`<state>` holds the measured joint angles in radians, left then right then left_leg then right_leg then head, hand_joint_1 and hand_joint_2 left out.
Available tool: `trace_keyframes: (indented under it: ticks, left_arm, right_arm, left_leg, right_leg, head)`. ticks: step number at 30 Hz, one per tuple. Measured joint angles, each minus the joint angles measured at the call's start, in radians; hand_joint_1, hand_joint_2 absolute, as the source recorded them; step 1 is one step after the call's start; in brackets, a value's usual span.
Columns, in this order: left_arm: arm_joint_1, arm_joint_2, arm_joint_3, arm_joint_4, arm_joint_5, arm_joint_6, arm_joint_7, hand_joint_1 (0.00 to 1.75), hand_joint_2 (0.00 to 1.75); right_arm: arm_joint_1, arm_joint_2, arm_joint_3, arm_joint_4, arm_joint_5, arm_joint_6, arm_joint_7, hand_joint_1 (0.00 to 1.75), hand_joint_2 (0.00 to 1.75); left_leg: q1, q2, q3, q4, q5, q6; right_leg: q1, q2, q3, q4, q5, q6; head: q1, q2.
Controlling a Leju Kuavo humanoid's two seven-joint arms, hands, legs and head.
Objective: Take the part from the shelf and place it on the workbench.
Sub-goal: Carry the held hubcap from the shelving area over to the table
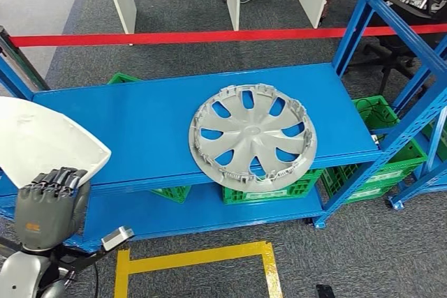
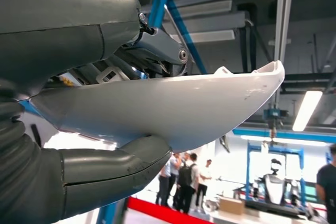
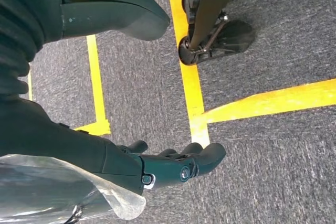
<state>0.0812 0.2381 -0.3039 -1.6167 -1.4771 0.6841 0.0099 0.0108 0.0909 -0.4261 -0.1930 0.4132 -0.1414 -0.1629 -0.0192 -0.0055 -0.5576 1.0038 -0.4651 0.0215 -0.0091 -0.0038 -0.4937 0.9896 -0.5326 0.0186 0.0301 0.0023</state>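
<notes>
The left hand [image 1: 50, 204] is at the lower left of the head view and it grips a white part [image 1: 45, 146]. This part is a curved white shell. It lies under the dark fingers [image 1: 58, 179] and spreads from them toward the left edge of the frame and toward the middle, over the left end of the blue shelf [image 1: 147, 130]. In the left wrist view the white part [image 2: 166, 108] is pinched between the thick grey thumb [image 2: 115, 169] on 1 side and the darker fingers [image 2: 158, 45] on the other side, and its far tip points away from the hand.

A grey wheel cover [image 1: 253, 136] lies flat on the blue shelf, in the middle of the head view, well apart from the left hand. Its front edge goes a little over the front edge of the shelf. Green crates [image 1: 369, 172] stand on the lower level, at the right.

The right hand [image 3: 174, 163] hangs above the grey carpet floor [image 3: 277, 171] with yellow tape lines [image 3: 190, 82]. Its fingers are stretched and apart, and it holds nothing.
</notes>
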Motion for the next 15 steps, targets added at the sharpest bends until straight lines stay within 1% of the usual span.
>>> trace_keyframes:
  ticks: [3, 5, 8, 9, 10, 11, 12, 13, 14, 15]
  left_arm:
    - [0.035, 0.015, 0.031, -0.036, -0.011, 0.005, 0.003, 1.75, 1.75]
    - [0.058, 0.026, 0.050, -0.059, -0.029, 0.007, 0.011, 1.75, 1.75]
    - [0.091, 0.046, 0.084, -0.098, -0.047, 0.010, 0.021, 1.75, 1.75]
    - [0.100, 0.051, 0.094, -0.110, -0.049, 0.010, 0.022, 1.75, 1.75]
    - [0.105, 0.055, 0.101, -0.120, -0.050, 0.011, 0.023, 1.75, 1.75]
    - [0.109, 0.058, 0.107, -0.128, -0.051, 0.012, 0.024, 1.75, 1.75]
    - [0.112, 0.059, 0.109, -0.134, -0.051, 0.012, 0.025, 1.75, 1.75]
    - [0.114, 0.059, 0.110, -0.137, -0.051, 0.013, 0.025, 1.75, 1.75]
    - [0.118, 0.060, 0.111, -0.139, -0.051, 0.013, 0.026, 1.75, 1.75]
    - [0.122, 0.060, 0.112, -0.140, -0.052, 0.013, 0.027, 1.75, 1.75]
  right_arm:
    - [-0.001, 0.007, 0.000, 0.000, 0.007, -0.003, 0.001, 0.00, 1.75]
    - [-0.003, 0.012, 0.000, 0.000, 0.010, -0.005, 0.001, 0.00, 1.75]
    - [-0.004, 0.020, -0.002, -0.001, 0.013, -0.008, 0.001, 0.00, 1.75]
    - [-0.004, 0.021, -0.004, -0.001, 0.014, -0.009, 0.000, 0.00, 1.75]
    - [-0.005, 0.022, -0.005, -0.002, 0.014, -0.009, 0.000, 0.00, 1.75]
    - [-0.007, 0.023, -0.006, -0.002, 0.015, -0.010, 0.000, 0.00, 1.75]
    - [-0.008, 0.023, -0.006, -0.003, 0.015, -0.010, -0.001, 0.00, 1.75]
    - [-0.008, 0.023, -0.007, -0.003, 0.015, -0.010, -0.001, 0.00, 1.75]
    - [-0.008, 0.023, -0.007, -0.003, 0.015, -0.010, -0.001, 0.00, 1.75]
    - [-0.007, 0.023, -0.007, -0.003, 0.015, -0.010, 0.000, 0.00, 1.75]
  left_leg:
    - [0.000, 0.000, 0.000, 0.000, 0.000, 0.000]
    - [-0.002, 0.001, -0.001, 0.004, -0.002, 0.003]
    - [-0.003, 0.001, -0.002, 0.003, -0.003, 0.011]
    - [0.000, 0.003, 0.001, -0.005, 0.001, 0.014]
    - [0.003, 0.004, 0.005, -0.015, 0.006, 0.019]
    - [0.006, 0.005, 0.008, -0.025, 0.011, 0.024]
    - [0.008, 0.006, 0.010, -0.030, 0.015, 0.027]
    - [0.009, 0.006, 0.009, -0.031, 0.016, 0.028]
    - [0.009, 0.007, 0.008, -0.030, 0.017, 0.029]
    - [0.009, 0.007, 0.007, -0.028, 0.018, 0.028]
  right_leg:
    - [0.000, 0.000, -0.001, 0.000, 0.000, 0.000]
    - [-0.001, 0.000, 0.000, -0.002, 0.001, 0.002]
    - [-0.002, 0.001, 0.001, -0.005, 0.004, 0.008]
    - [-0.001, 0.001, 0.000, -0.004, 0.000, 0.010]
    - [0.000, 0.001, -0.007, 0.009, -0.011, 0.012]
    - [0.000, 0.002, -0.023, 0.040, -0.031, 0.014]
    - [-0.001, 0.003, -0.049, 0.093, -0.060, 0.015]
    - [-0.002, 0.003, -0.084, 0.161, -0.093, 0.016]
    - [-0.003, 0.003, -0.119, 0.229, -0.118, 0.019]
    - [-0.004, 0.002, -0.143, 0.273, -0.127, 0.021]
  head:
    - [0.000, 0.000]
    - [0.000, 0.000]
    - [-0.001, 0.000]
    - [0.000, 0.000]
    - [0.000, 0.000]
    - [0.002, 0.000]
    - [0.003, 0.000]
    - [0.003, 0.000]
    - [0.004, 0.000]
    - [0.004, 0.000]
